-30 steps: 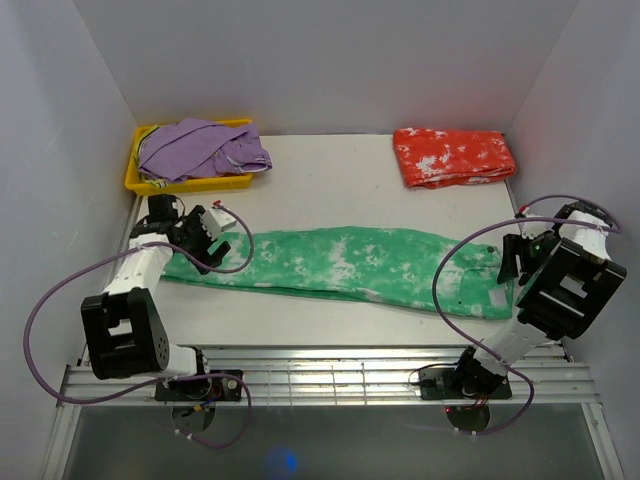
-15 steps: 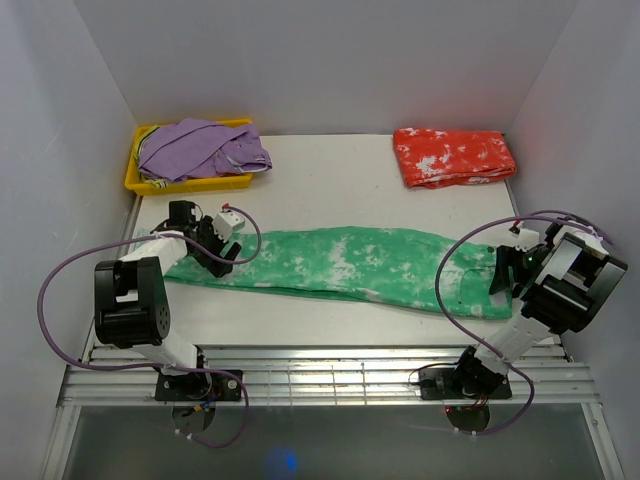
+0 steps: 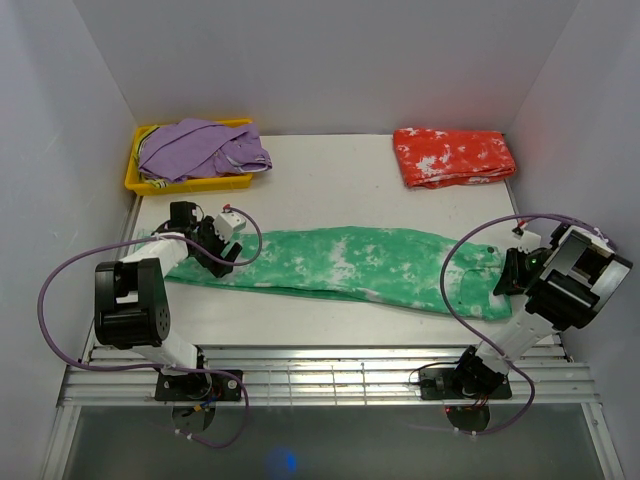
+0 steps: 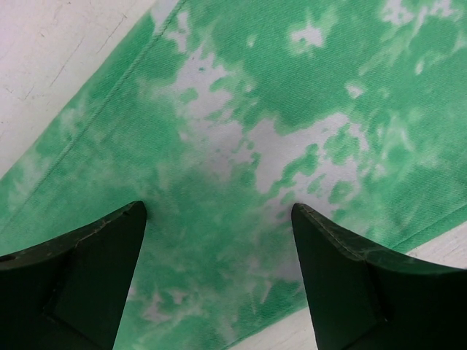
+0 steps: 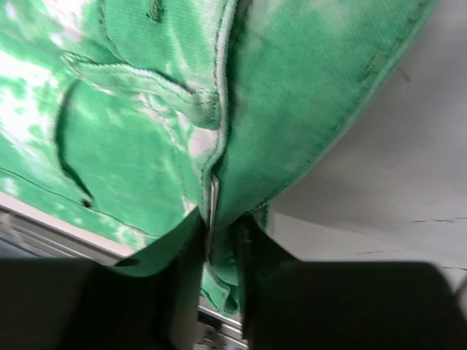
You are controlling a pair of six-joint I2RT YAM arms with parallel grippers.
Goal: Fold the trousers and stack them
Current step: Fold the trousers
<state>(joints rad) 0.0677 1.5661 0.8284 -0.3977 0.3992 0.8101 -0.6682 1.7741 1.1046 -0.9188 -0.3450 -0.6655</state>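
Observation:
The green trousers (image 3: pixel 350 260) lie stretched out flat across the table, left to right. My left gripper (image 3: pixel 222 250) hangs open over their left end, and in the left wrist view its two dark fingers (image 4: pixel 343 284) straddle the green cloth (image 4: pixel 241 146) near its lower hem. My right gripper (image 3: pixel 506 276) is at the waist end on the right. The right wrist view shows its jaws shut on a bunched fold of the green trousers (image 5: pixel 219 240). The red-orange trousers (image 3: pixel 454 156) lie folded at the back right.
A yellow bin (image 3: pixel 148 184) at the back left holds a plain purple garment (image 3: pixel 200 148). White walls close in the table on three sides. A metal rail (image 3: pixel 330 380) runs along the near edge, and purple cables loop beside both arms.
My right gripper has lowered onto the waist end and closed on the cloth. My left gripper has lowered over the left end of the green trousers and stays open.

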